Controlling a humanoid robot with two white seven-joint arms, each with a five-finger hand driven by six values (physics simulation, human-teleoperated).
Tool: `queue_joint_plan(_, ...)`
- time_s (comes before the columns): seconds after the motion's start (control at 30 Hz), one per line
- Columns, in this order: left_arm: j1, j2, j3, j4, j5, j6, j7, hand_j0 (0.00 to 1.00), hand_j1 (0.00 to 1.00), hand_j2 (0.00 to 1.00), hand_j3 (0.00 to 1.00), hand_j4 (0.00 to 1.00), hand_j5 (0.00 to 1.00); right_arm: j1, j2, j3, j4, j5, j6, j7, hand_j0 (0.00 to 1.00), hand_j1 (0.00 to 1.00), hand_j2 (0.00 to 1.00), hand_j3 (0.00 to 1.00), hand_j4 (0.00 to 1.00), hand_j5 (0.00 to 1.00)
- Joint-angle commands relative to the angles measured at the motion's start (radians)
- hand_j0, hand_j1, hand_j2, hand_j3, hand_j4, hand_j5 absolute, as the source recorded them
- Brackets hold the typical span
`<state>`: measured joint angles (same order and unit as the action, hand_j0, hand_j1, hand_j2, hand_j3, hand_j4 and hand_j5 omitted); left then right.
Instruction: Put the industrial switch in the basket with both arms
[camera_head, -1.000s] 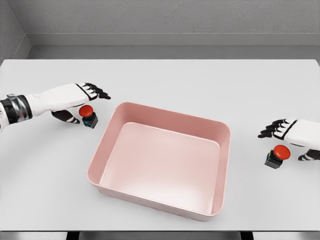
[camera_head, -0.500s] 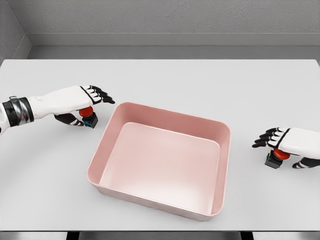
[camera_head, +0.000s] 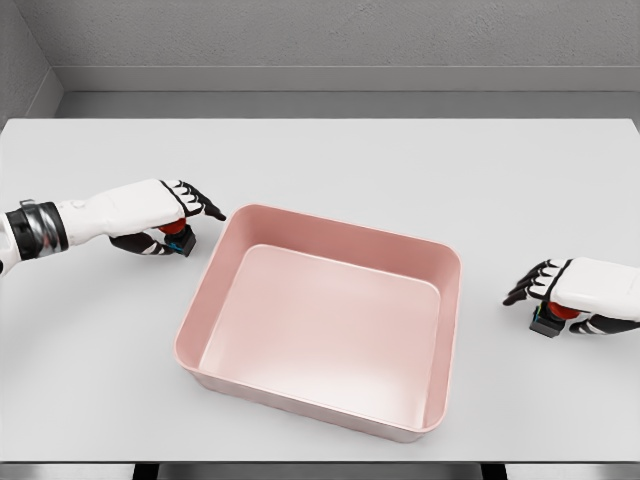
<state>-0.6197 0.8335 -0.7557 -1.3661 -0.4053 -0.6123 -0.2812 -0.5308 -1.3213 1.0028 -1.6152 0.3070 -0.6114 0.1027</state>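
A pink basket (camera_head: 449, 300) sits mid-table. Just left of its far left corner stands one industrial switch (camera_head: 180, 236), a small dark box with a red button. My left hand (camera_head: 172, 220) lies low over it, palm covering most of the button, fingers stretched past it toward the basket rim, thumb below. A second switch (camera_head: 546, 321) stands right of the basket, mostly hidden under my right hand (camera_head: 560, 300), whose fingers bend down over it. Neither hand's fingers are closed round its switch. Both switches rest on the table.
The white table (camera_head: 330, 165) runs to a grey wall at the back, and its front edge lies just below the basket. The basket's raised walls stand between the two hands.
Both hands have come down onto their switches, and the red buttons, plainly visible a second ago, are now largely covered. The right hand also slid left over its switch. The basket has not moved.
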Motion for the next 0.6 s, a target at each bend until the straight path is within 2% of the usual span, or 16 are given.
queue_joint_plan(0.0, 0.000, 0.001, 0.003, 0.001, 0.006, 0.001, 0.000, 0.83, 0.83, 0.83, 0.83, 0.83, 0.83, 0.000, -0.003, -0.001, 0.001, -0.003, 0.001, 0.000, 0.79, 0.79, 0.79, 0.79, 0.79, 0.79)
queue_joint_plan(0.1, 0.002, 0.009, 0.003, 0.002, 0.006, 0.001, 0.000, 0.80, 0.80, 0.80, 0.80, 0.80, 0.80, 0.000, -0.004, -0.001, -0.002, -0.003, 0.001, 0.000, 0.76, 0.76, 0.76, 0.76, 0.76, 0.76)
queue_joint_plan(0.27, 0.002, 0.009, 0.004, 0.010, 0.008, 0.001, 0.000, 0.80, 0.80, 0.80, 0.80, 0.80, 0.80, 0.002, -0.003, 0.000, -0.002, 0.007, 0.001, 0.000, 0.70, 0.70, 0.70, 0.70, 0.70, 0.70)
queue_joint_plan(0.3, 0.002, 0.009, 0.004, 0.012, 0.008, 0.001, 0.000, 0.80, 0.80, 0.80, 0.80, 0.80, 0.80, 0.002, -0.003, 0.000, -0.002, 0.009, 0.001, 0.002, 0.65, 0.65, 0.65, 0.65, 0.65, 0.65)
queue_joint_plan(0.43, 0.002, 0.015, 0.006, 0.013, 0.010, 0.001, 0.000, 0.80, 0.80, 0.80, 0.80, 0.80, 0.80, 0.003, -0.003, -0.001, 0.000, 0.017, 0.001, 0.002, 0.64, 0.64, 0.64, 0.64, 0.64, 0.64)
queue_joint_plan(0.57, 0.002, 0.016, 0.006, 0.027, 0.017, 0.001, 0.000, 0.80, 0.80, 0.80, 0.80, 0.80, 0.80, 0.003, -0.004, -0.001, 0.001, 0.017, 0.001, 0.002, 0.58, 0.58, 0.58, 0.58, 0.58, 0.58)
